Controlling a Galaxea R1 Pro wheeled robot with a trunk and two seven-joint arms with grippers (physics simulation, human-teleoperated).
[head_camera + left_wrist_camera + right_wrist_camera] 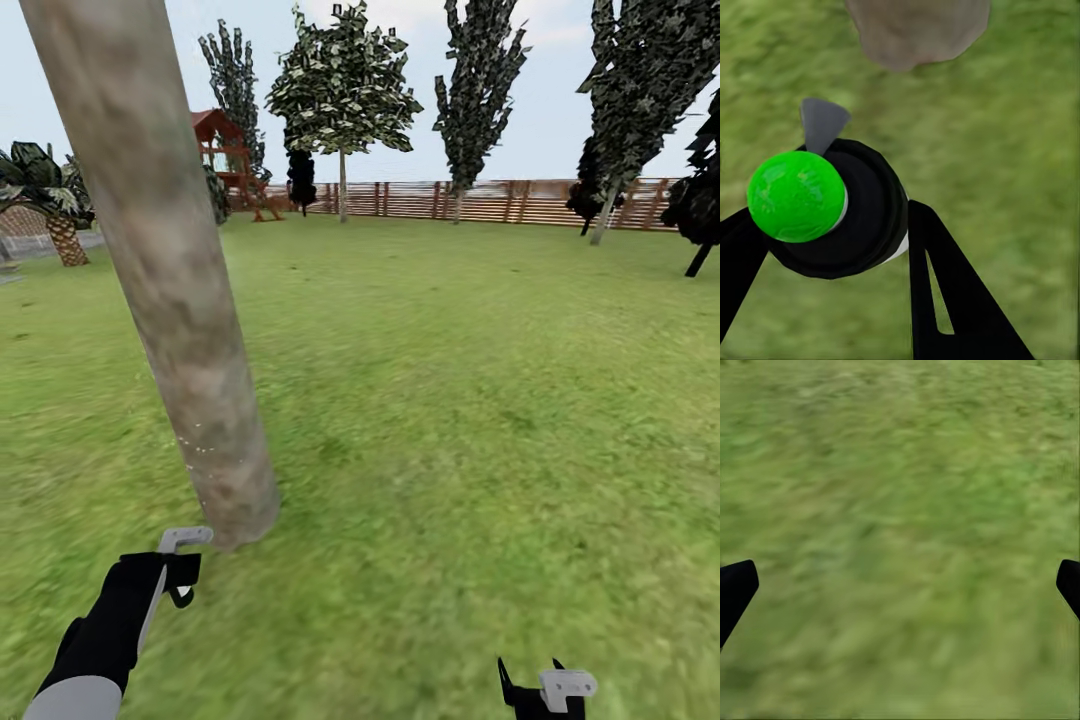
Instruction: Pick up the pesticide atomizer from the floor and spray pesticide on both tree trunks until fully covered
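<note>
We are in the garden (480, 380), a big green lawn with a brown fence (500, 200) far off. Right in front of us stands a thick grey-brown tree trunk (170, 290). A few tiny white specks of pesticide (200, 445) sit low on its bark. The other tree (343, 90) stands well apart, near the fence.

Our left gripper (832, 232) is closed around the pesticide atomizer (832, 210), a black bottle with a bright green cap. It points at the foot of the trunk, which is near. Our right gripper (900, 585) is wide open and holds nothing, with just grass under it.

We think we are on the spraying step for this first trunk. Most of the bark looks bare, so next we need to aim higher and spray more.
</note>
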